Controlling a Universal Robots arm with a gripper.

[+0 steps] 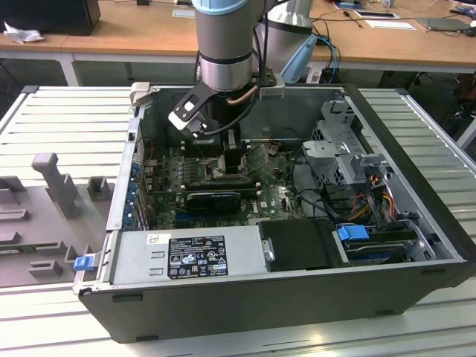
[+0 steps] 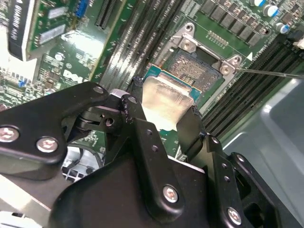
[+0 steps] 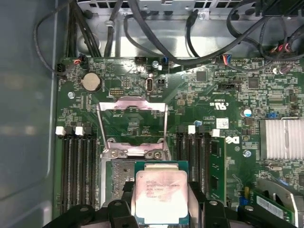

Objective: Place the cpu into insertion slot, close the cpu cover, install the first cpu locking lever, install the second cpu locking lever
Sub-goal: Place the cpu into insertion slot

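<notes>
I work over a pale ribbed metal table point(image 1: 67, 111). The open black computer case point(image 1: 297, 297) lies on it, and grey moulded fixtures point(image 1: 56, 182) sit beside the case, at the exterior view's left.

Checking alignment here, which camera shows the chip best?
The first wrist view: the chip faces the camera, its silver top visible, held in the gripper. The second wrist view shows the chip at a slant, and in the exterior view the gripper hides it.

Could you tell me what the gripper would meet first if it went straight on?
Probably the insertion slot below, reached first by the cpu that the gripper holds; depth is unclear.
</notes>
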